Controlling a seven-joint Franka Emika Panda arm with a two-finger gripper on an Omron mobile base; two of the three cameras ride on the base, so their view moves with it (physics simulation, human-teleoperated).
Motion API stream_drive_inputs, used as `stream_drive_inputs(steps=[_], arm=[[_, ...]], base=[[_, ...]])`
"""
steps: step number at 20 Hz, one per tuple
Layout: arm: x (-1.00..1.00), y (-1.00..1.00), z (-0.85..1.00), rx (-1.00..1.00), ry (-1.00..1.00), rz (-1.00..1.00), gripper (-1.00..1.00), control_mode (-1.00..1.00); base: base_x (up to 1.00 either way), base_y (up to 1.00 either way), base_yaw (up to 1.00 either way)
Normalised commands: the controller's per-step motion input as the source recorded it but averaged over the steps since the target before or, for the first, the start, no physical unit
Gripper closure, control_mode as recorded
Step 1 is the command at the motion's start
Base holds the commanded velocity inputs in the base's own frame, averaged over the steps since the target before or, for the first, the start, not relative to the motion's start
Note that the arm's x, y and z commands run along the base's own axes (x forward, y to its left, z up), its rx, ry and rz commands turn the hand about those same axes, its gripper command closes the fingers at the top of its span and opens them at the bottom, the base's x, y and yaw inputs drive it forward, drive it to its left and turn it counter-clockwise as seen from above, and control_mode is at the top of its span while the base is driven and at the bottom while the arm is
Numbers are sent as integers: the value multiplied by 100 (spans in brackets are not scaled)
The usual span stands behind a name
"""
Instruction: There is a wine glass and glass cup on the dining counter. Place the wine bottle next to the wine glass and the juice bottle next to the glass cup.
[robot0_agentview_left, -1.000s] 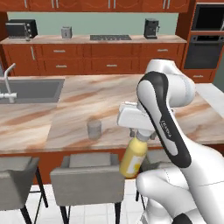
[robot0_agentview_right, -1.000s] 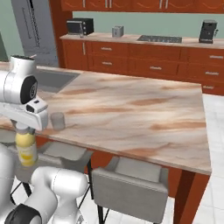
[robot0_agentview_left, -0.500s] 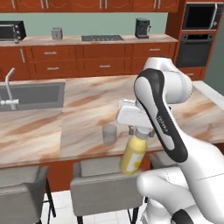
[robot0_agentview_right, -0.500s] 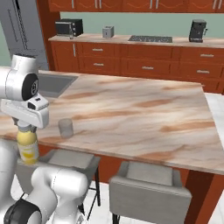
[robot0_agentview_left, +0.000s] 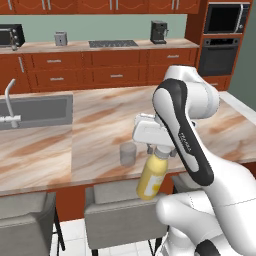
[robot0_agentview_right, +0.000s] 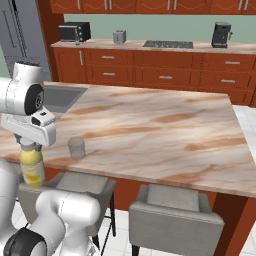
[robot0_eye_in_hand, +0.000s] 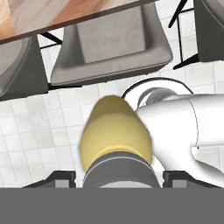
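Observation:
My gripper is shut on the neck of the juice bottle, a plump yellow bottle that hangs below the hand, just off the front edge of the dining counter. In the right base view the gripper holds the juice bottle at the far left. The hand view looks down along the juice bottle to the floor. The glass cup, a short grey tumbler, stands near the counter's front edge, left of the bottle; from the right it is the glass cup. The wine glass and wine bottle are out of view.
A dark sink with a faucet is set in the counter's left end. Grey chairs stand tucked along the front edge, one chair below the hand. Cabinets and appliances line the back wall.
Both base views have shifted, so the base has driven along the counter. The glass cup now sits closer to the bottle in the picture. The grip on the juice bottle is unchanged.

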Motion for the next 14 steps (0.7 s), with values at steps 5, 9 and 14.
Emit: stream_drive_inputs(steps=[5,9,14], arm=[[0,0,0,0,0,0,100,100],[0,0,0,0,0,0,100,100],[0,0,0,0,0,0,100,100]], base=[[0,4,0],[0,1,0],[0,0,0]])
